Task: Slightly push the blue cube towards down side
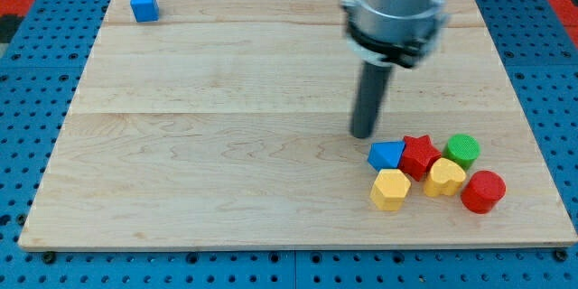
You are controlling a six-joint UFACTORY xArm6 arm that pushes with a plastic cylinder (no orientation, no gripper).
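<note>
Camera view: small blue cube sits untouched at the wooden board's top-left corner. The tip has no fingers and holds nothing, well apart from the cube, toward the board's lower right. Push not started.

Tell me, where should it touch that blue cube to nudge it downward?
No grasping here: press the blue cube on its face toward the view's top, coming from above it. That flat face suits a straight push. My tip sits far off, beside the blue wedge-shaped block.
</note>
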